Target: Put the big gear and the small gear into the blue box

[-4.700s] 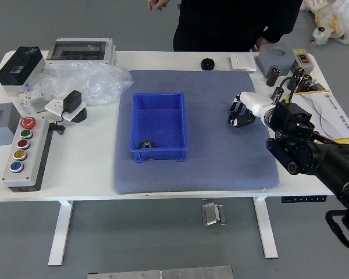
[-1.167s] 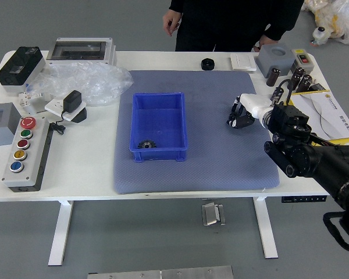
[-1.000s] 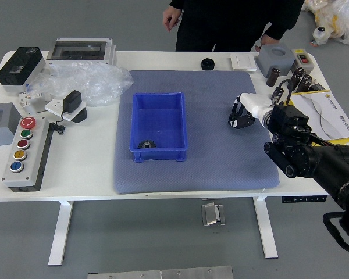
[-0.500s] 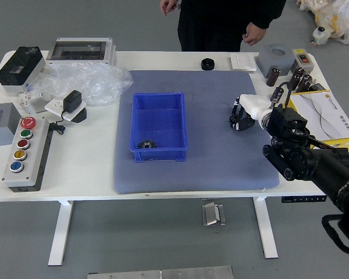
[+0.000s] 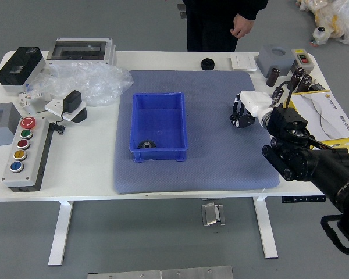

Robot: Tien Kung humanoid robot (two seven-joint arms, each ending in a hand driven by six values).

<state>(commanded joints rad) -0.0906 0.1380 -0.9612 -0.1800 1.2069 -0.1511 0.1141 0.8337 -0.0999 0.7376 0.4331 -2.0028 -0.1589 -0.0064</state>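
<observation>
My right hand (image 5: 242,115) is low over the right part of the grey-blue mat, its white back to the upper right and its dark end pointing left. Whether it holds a gear cannot be made out. One dark toothed gear (image 5: 146,144) lies inside the blue box (image 5: 157,155), at the near left corner of its floor. No second gear can be seen; anything beneath the right hand is hidden. The left arm is out of view.
The mat (image 5: 209,168) lies under the box. A black round object (image 5: 207,64) sits behind it. Left are a button panel (image 5: 28,152) and plastic wrap (image 5: 99,84); right, a yellow-edged board (image 5: 328,116). A person stands at the far side, one hand (image 5: 241,26) lowered.
The person has shifted; one hand has moved left and up from the table's far edge, and the other is no longer visible. My right hand has barely moved, its forearm slightly left.
</observation>
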